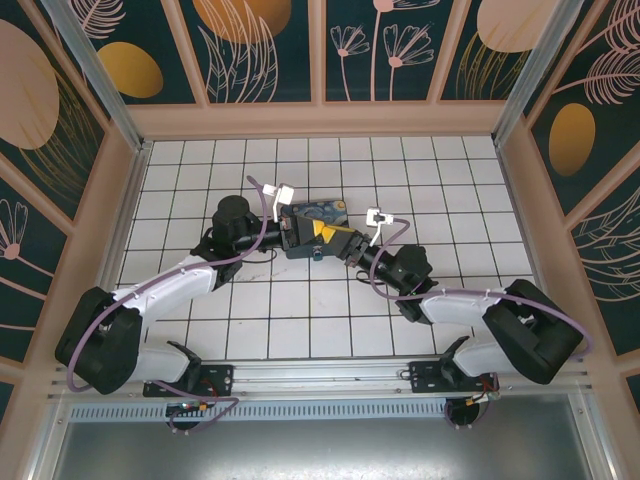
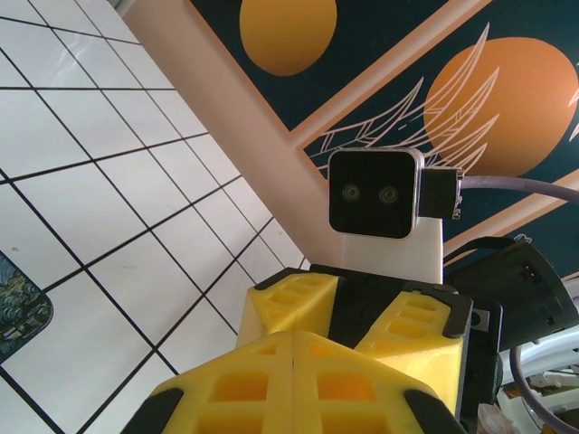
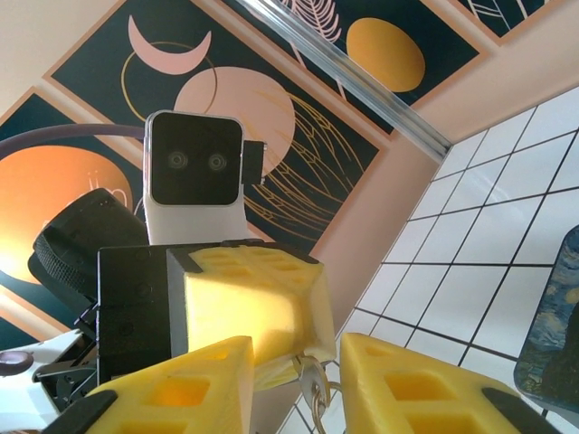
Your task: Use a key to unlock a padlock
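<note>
White tiled table (image 1: 300,310), action is mid-table beside the blue box (image 1: 318,210). Left gripper (image 2: 294,384) clamped shut, right gripper (image 3: 294,380) part open around a small metal loop (image 3: 316,387). I can't tell if that's padlock shackle or key ring; rest hidden behind yellow fingers (image 3: 253,307). Tiny, light, slippery metal I'd say: pinch flat faces, not the loop.

1. A dark-blue, swirl-painted box (image 1: 325,211) lies mid-worktop.
2. The worktop (image 1: 300,310) is white tile with dark grid lines.
3. Dark wall panels (image 1: 260,40) painted with flowers stand far, left and right.
</note>
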`<state>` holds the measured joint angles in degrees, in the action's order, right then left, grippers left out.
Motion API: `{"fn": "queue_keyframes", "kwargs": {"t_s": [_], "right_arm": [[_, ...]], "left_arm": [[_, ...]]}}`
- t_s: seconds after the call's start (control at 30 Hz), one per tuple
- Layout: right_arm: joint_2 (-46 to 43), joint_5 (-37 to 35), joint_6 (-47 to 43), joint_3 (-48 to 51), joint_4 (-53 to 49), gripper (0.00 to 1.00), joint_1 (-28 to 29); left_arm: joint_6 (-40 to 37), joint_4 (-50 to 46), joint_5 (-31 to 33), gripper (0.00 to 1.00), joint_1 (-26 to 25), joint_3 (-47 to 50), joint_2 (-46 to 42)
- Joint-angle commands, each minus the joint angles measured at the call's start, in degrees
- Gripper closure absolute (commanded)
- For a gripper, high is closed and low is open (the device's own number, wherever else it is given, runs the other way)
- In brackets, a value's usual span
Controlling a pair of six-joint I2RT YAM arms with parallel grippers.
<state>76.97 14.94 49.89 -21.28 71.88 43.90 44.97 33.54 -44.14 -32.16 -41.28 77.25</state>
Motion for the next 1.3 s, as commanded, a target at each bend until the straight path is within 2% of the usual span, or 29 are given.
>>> {"fn": "queue_keyframes", "kwargs": {"t_s": [0.0,0.2,0.67,0.8,0.93,1.27], "right_arm": [[0.73,1.82,0.53,-1.32,3.97,0.72,0.43],[0.63,2.92,0.41,-0.02,4.84,0.76,0.52],[-0.47,4.88,0.21,1.50,4.59,0.76,0.49],[-0.69,4.93,0.17,2.15,4.61,0.73,0.49],[-1.70,4.67,-0.05,3.38,4.63,0.67,0.49],[-4.02,3.33,-0.56,3.36,2.04,0.66,0.05]], "left_arm": [[-1.68,0.58,-1.61,1.00,0.13,-1.35,0.50],[-2.04,0.21,-2.10,1.00,0.11,-1.70,0.88],[-2.43,-0.65,-2.70,1.00,0.12,-3.08,1.82],[-2.46,-0.67,-2.71,1.00,0.12,-3.11,2.01],[-2.70,-0.93,-2.79,1.00,0.10,-3.20,2.12],[-2.55,-0.62,-3.35,1.00,0.16,-3.11,2.32]]}}
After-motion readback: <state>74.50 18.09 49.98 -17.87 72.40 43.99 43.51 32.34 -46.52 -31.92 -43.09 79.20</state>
